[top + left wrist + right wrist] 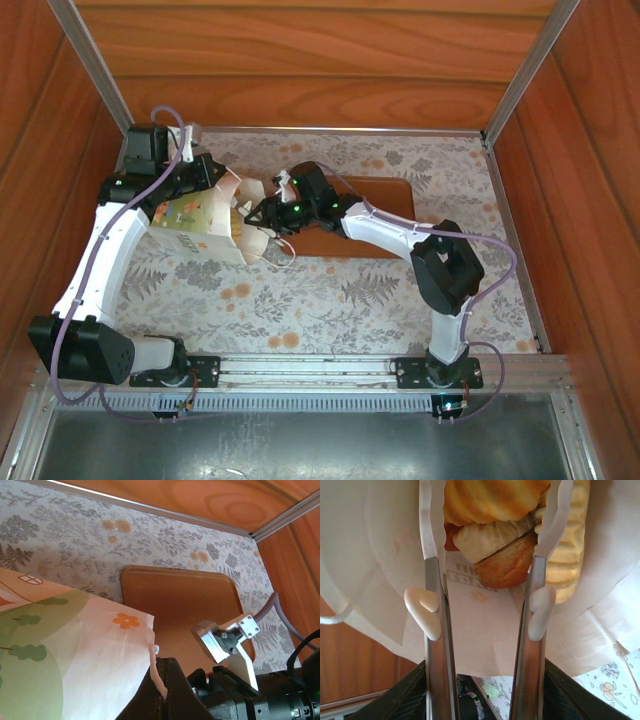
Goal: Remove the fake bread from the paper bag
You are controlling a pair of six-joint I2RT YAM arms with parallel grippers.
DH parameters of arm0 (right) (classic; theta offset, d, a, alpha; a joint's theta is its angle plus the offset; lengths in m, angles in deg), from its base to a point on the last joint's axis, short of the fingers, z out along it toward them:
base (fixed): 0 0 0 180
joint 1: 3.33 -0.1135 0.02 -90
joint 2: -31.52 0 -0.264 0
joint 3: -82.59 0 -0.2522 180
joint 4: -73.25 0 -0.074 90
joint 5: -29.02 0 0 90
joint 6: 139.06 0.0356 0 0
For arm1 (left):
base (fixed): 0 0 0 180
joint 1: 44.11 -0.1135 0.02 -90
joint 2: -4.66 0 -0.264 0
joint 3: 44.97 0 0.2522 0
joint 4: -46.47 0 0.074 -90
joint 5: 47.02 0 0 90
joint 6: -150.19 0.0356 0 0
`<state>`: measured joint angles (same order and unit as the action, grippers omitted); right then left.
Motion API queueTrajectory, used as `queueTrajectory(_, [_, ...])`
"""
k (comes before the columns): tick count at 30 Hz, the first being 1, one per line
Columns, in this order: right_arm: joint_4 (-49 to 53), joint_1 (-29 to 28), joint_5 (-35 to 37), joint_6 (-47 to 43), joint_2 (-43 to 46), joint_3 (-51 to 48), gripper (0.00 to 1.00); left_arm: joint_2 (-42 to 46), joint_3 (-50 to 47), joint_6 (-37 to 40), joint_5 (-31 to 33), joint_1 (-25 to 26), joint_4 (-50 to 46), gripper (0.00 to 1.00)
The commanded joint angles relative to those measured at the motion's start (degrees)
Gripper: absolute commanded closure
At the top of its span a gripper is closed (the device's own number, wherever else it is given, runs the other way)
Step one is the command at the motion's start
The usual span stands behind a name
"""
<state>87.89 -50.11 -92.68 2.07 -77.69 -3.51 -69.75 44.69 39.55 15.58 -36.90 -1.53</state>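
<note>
Left gripper (212,180) clamps the paper bag (195,225), its mouth facing right. Right gripper (255,214), jaws apart, straddles the fake bread (490,500), seemingly unclamped. Close on one piece, then withdraw straight right.

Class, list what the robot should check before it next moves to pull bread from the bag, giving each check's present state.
1. Left gripper pinching paper bag edge: ok.
2. Bag mouth faces right gripper: ok.
3. Its jaws open, inside the mouth: ok.
4. Bread sits between them: ok.
5. One piece singled out: cannot tell; several crowd together.
6. Tray beside bag for set-down: ok.
</note>
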Motion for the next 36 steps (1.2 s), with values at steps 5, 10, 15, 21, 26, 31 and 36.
queueTrajectory(5, [-0.43,0.47,-1.58,3.65,-1.72,2.85,0.46,-0.62,1.71,0.12,-1.42,-0.32,1.01,1.0])
queueTrajectory(10, [-0.35,0.47,-4.04,4.92,-3.88,5.32,0.46,-1.24,2.32,0.08,-1.56,-0.3,1.02,1.0])
queueTrajectory(15, [-1.02,0.44,-5.13,7.67,-5.94,6.52,0.46,-1.51,2.48,-0.05,-1.88,-0.27,1.02,1.0])
queueTrajectory(21, [-3.16,0.46,-5.84,8.82,-6.33,6.47,0.54,-1.19,2.15,-0.1,-1.95,-0.32,1.1,1.0])
queueTrajectory(26, [0.06,0.55,-3.26,5.48,-3.96,5.93,0.68,-0.97,1.97,0.0,-1.5,-0.29,1.15,1.0])
queueTrajectory(31, [6.57,0.55,-1.0,-0.92,-1.14,6.49,0.73,-0.56,1.53,0.08,-0.4,-0.28,1.15,1.0])
queueTrajectory(36, [8.55,0.73,-0.08,-4.9,0.66,5.65,0.75,-0.62,1.53,0.12,-0.24,-0.26,1.28,1.0])
